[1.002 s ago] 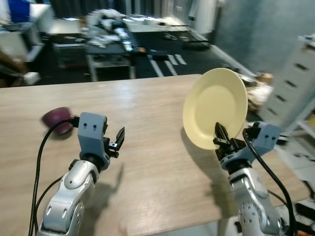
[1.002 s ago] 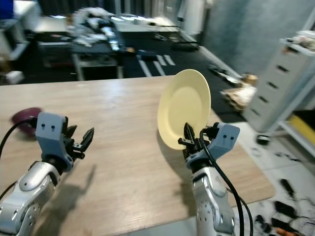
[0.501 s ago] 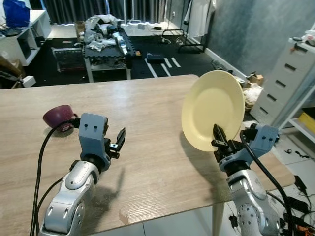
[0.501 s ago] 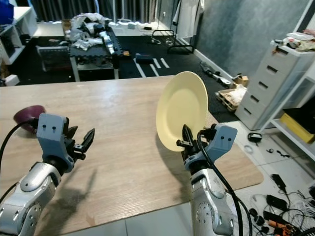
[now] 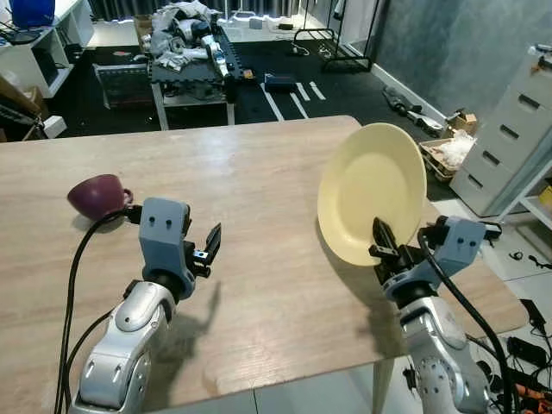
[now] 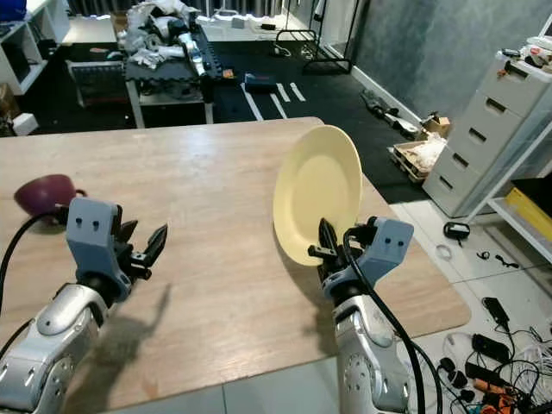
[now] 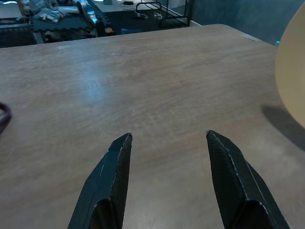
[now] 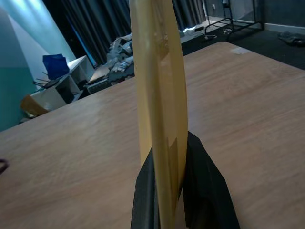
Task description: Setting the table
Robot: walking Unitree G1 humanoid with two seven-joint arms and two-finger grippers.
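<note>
The plate (image 5: pixel 373 202) is held on edge, nearly upright, right of centre in the left eye view, above the table (image 5: pixel 259 181). It is pinched at its lower rim by the right gripper (image 5: pixel 385 254), whose fingers are closed tight on either side of the rim, as is seen plainly in the right wrist view.

A slip is the main risk: only a small part of the rim is clamped, and the plate's weight stands high above the grip, so it could be levered out by a quick swing or a hard touch-down. If it is released before being laid flat, it is likely to topple or roll toward the table's near right edge.

The plate is pale yellow, round, smooth and shallow, with a plain rim.

The left gripper (image 5: pixel 210 245) is held over the table at lower left, fingers spread and empty. A maroon cup (image 5: pixel 97 195) stands at left.
</note>
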